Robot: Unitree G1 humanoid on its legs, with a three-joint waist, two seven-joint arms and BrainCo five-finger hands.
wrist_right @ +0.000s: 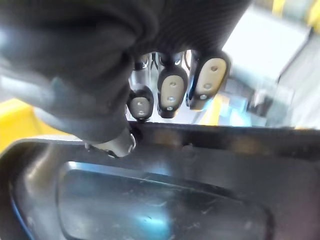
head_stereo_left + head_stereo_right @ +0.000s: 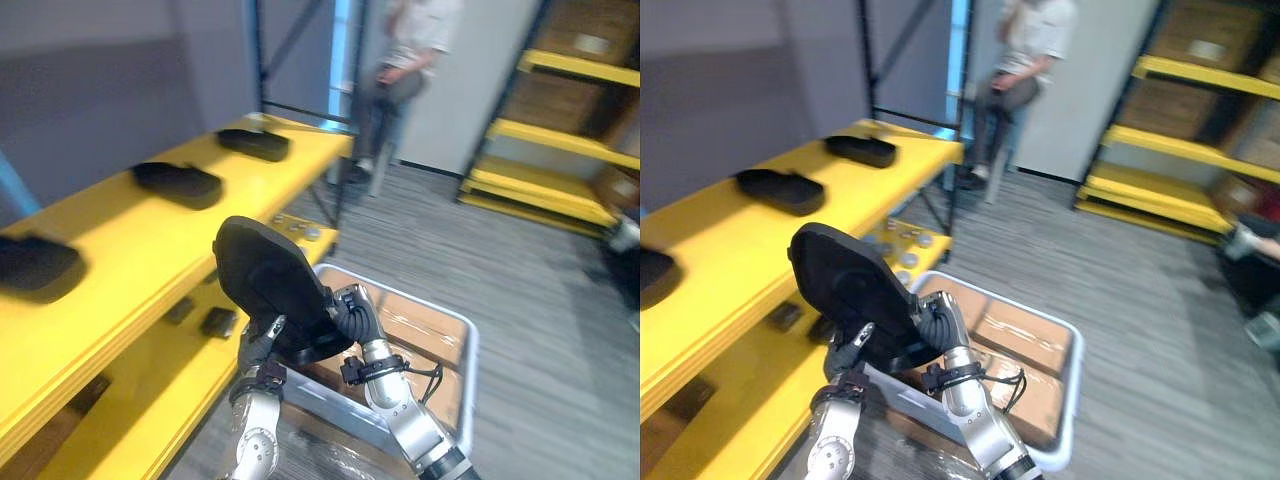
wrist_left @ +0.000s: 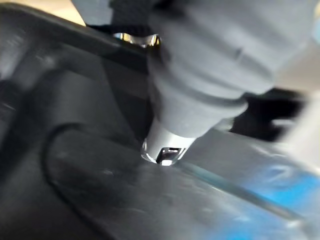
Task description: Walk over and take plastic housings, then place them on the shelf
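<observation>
Both hands hold 1 black plastic housing (image 2: 268,285) up on edge between them. The left hand (image 2: 262,345) pinches its lower rim, with the thumb pressed on the inner face. The right hand (image 2: 350,315) is clamped on the opposite edge, and its fingers (image 1: 170,95) hook over the rim in the right wrist view. The yellow shelf (image 2: 150,235) lies off to the left-hand side, with its top board about level with the housing's upper half.

The grip looks like the weak point. Both hands sit low on a tall, smooth shell, so a quick swing toward the shelf could make it pivot or slip. A drop from here would likely land in the grey tote (image 2: 465,345) below the right hand, or on the floor.

The shelf edge is a second risk. If the housing goes across too low, its leading rim could catch the board. Once above the board, it could nudge the shelved housing (image 2: 178,183) lying just beyond the left hand. A person (image 2: 405,60) sits well beyond both hands, clear of the reach.
</observation>
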